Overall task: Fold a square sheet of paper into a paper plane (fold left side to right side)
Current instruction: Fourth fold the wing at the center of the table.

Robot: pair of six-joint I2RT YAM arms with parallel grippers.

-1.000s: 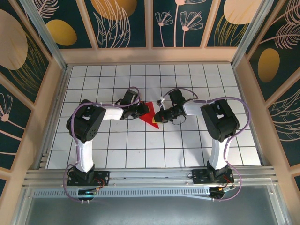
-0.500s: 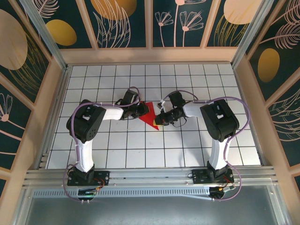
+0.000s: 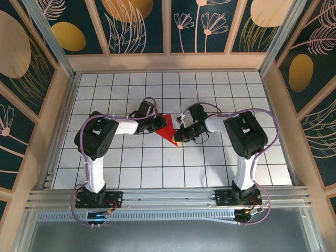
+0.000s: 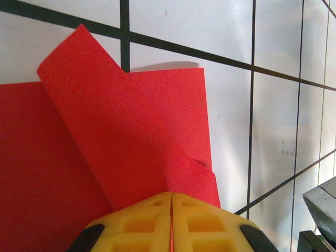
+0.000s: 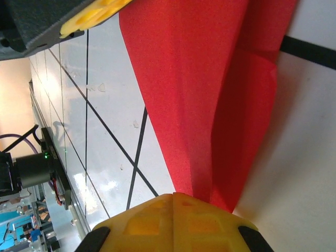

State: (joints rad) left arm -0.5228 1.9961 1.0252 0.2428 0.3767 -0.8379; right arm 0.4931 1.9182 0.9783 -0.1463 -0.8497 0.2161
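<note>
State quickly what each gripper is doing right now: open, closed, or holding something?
The left gripper is shut on the red sheet of paper.
The right gripper is shut on that sheet too.

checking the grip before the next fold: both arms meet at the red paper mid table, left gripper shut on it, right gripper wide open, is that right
Not quite. The right gripper is not wide open: the right wrist view shows its yellow fingers pressed together on the edge of the red paper. The rest stands: the left gripper is shut on the paper too, and both arms meet at it.
</note>
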